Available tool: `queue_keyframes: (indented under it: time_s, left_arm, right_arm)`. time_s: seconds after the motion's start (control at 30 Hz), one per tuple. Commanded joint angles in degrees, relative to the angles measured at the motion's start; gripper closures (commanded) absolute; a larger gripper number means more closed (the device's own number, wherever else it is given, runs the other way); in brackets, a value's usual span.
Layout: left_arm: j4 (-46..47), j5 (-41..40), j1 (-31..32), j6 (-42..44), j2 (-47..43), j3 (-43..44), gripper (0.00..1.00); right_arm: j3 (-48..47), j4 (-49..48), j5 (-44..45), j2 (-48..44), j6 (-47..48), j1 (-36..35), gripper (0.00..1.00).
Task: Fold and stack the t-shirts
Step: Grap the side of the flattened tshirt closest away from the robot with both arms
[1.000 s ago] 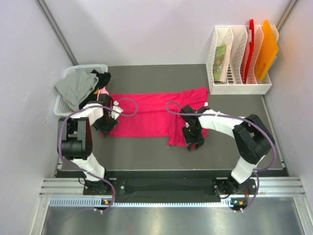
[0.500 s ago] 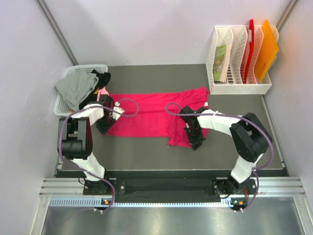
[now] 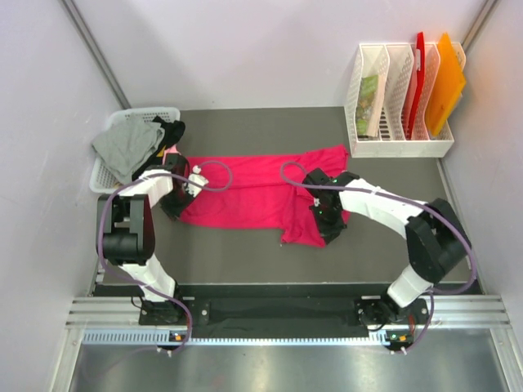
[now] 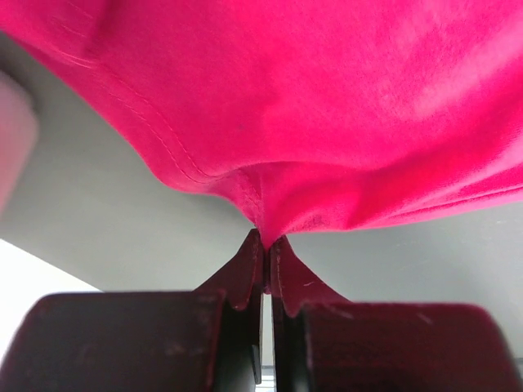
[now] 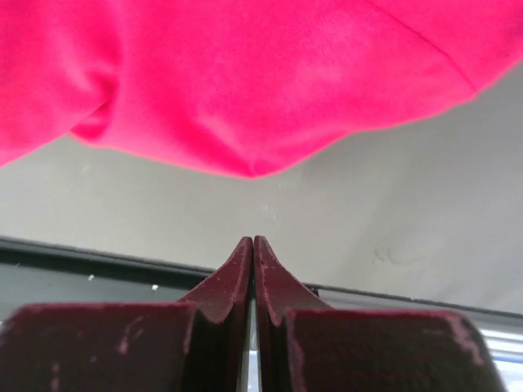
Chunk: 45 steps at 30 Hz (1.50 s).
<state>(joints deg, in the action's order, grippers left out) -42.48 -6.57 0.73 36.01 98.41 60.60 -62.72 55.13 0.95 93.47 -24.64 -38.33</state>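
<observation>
A crimson-red t-shirt (image 3: 253, 194) lies spread across the dark table. My left gripper (image 3: 175, 206) is at its near-left corner. In the left wrist view the gripper (image 4: 265, 238) is shut on a pinched fold of the red cloth (image 4: 327, 106). My right gripper (image 3: 327, 231) sits over the shirt's near-right part. In the right wrist view its jaws (image 5: 252, 240) are shut with nothing between them, and a red hem (image 5: 245, 82) lies just beyond the tips. A grey shirt (image 3: 127, 147), a black one (image 3: 173, 131) and a bit of pink one (image 3: 173, 152) are heaped at the basket.
The white mesh basket (image 3: 105, 178) stands at the table's left edge, close to my left arm. A white file rack (image 3: 400, 145) with a red folder (image 3: 418, 73) and an orange folder (image 3: 445, 82) stands at the back right. The table's near edge (image 5: 392, 294) runs just beyond my right fingertips.
Both grippers have shut, the left one on the shirt's corner. The right gripper has risen a little, still over the shirt's near-right part.
</observation>
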Motion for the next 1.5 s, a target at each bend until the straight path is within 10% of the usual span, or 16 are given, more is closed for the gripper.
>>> queue_keyframes:
  time_s: [0.0, 0.27, 0.43, 1.1, 1.47]
  left_arm:
    - [-3.1, 1.8, -0.3, 1.3, -1.6, 3.0, 1.0]
    - [-3.1, 2.2, -0.3, 0.9, -1.9, 2.0, 1.0]
    - [-3.0, 2.2, -0.3, 1.0, -1.6, 1.5, 1.0]
    - [-3.0, 2.3, -0.3, 0.8, -2.1, 0.9, 1.0]
    - [-3.1, 1.8, -0.3, 1.3, -2.6, 1.4, 1.0]
  right_arm:
    - [-2.9, 4.8, 1.0, -5.3, 0.7, -0.1, 1.0]
    - [-0.9, 0.0, -0.7, -2.2, 0.7, -0.2, 0.58]
    - [-2.1, -2.0, -0.6, 0.1, 1.9, -0.2, 0.55]
    - [-2.1, -9.7, -2.6, 9.6, 1.8, -0.2, 0.69]
    - [1.1, -5.8, -1.7, 4.8, 2.2, -0.1, 1.0]
